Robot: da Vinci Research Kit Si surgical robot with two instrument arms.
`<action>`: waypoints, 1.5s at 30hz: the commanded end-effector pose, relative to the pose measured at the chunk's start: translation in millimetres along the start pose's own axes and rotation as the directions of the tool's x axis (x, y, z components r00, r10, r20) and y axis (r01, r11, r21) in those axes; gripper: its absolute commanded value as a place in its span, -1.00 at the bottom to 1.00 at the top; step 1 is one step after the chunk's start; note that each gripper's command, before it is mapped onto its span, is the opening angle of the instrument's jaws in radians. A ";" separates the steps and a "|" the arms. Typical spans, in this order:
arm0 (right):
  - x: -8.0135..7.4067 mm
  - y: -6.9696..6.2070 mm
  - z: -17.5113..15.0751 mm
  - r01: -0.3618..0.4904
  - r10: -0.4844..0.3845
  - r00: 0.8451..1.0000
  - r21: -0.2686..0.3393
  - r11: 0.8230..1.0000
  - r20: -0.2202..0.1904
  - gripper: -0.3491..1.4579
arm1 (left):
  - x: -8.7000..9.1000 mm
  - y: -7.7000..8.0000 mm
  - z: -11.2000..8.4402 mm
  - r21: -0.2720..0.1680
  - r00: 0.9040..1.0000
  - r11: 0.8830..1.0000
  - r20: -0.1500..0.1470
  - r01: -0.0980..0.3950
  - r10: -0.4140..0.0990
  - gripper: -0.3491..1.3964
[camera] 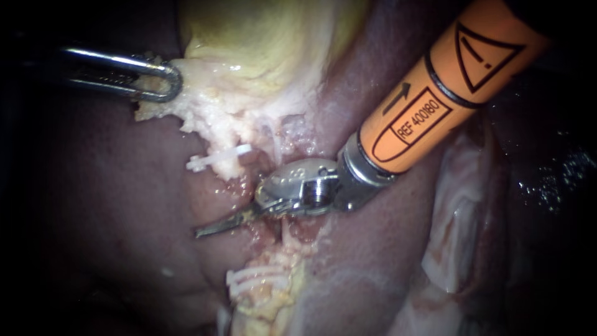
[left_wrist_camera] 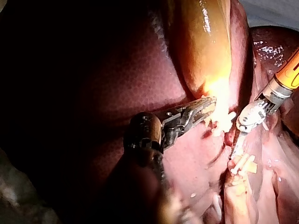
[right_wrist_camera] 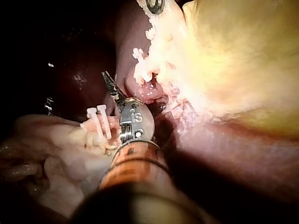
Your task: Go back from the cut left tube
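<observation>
Lying together with nothing between them, the two thin blades of the right instrument [camera: 214,228] point out over the liver [camera: 112,205], tips clear of the pale tissue. Its metal wrist sits over the raw, reddish gap where the cut tube [camera: 281,254] is parted, and the orange shaft runs back to the upper right.

One end of that tube lies just above the wrist, carrying a single white clip [camera: 224,155]. The other end lies below it, banded by a group of lower clips [camera: 255,278] (how many is hard to count here). From the right wrist camera the blades [right_wrist_camera: 108,80] show as one narrow sliver ahead of the wrist, with the lower clips [right_wrist_camera: 98,119] just beside the shaft and ragged pale tissue on the other side.

Well apart, the left instrument [camera: 173,81] comes in from the left. Its looped jaws are clamped from both sides on the pale tissue [camera: 205,106] at the foot of the yellow gallbladder [camera: 261,43]. The left wrist camera shows the same hold [left_wrist_camera: 210,105], with the gallbladder [left_wrist_camera: 205,42] stretching away ahead of the jaws and the right instrument's blades [left_wrist_camera: 236,148] nearby.
</observation>
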 end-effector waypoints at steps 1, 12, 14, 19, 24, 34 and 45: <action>0.0 0.0 0.0 0.000 0.000 1.000 -0.001 1.000 0.000 -1.00 | 0.0 0.0 0.0 -0.001 1.000 1.000 0.001 0.000 0.000 -1.00; 0.2 0.9 0.5 0.003 -0.006 0.996 -0.030 1.000 -0.093 0.91 | -0.1 -0.3 0.0 -0.002 1.000 1.000 0.002 -0.001 0.001 -1.00; -0.1 0.9 0.2 -0.004 0.000 0.996 -0.035 0.999 -0.094 0.91 | -0.1 -0.4 0.0 -0.002 1.000 1.000 0.002 -0.002 0.002 -1.00; -1.4 -1.2 -2.2 -0.027 0.005 0.993 -0.193 0.981 -0.119 0.99 | -0.2 -0.6 0.0 -0.003 1.000 1.000 0.002 -0.002 0.002 -1.00; -3.5 -5.1 -6.2 0.018 -0.060 0.994 -0.387 0.922 -0.095 0.99 | -0.3 -1.1 -0.1 -0.003 1.000 1.000 0.002 -0.003 0.003 -1.00; -4.8 -8.3 -14.7 0.195 -0.124 0.979 -0.560 0.805 0.163 0.99 | -0.4 -1.3 0.0 -0.003 1.000 1.000 0.002 -0.004 0.004 -1.00; -4.1 -8.8 -17.3 0.197 -0.096 0.976 -0.596 0.779 0.197 0.99 | -1.2 -1.6 1.1 0.005 1.000 1.000 -0.001 -0.009 0.009 -1.00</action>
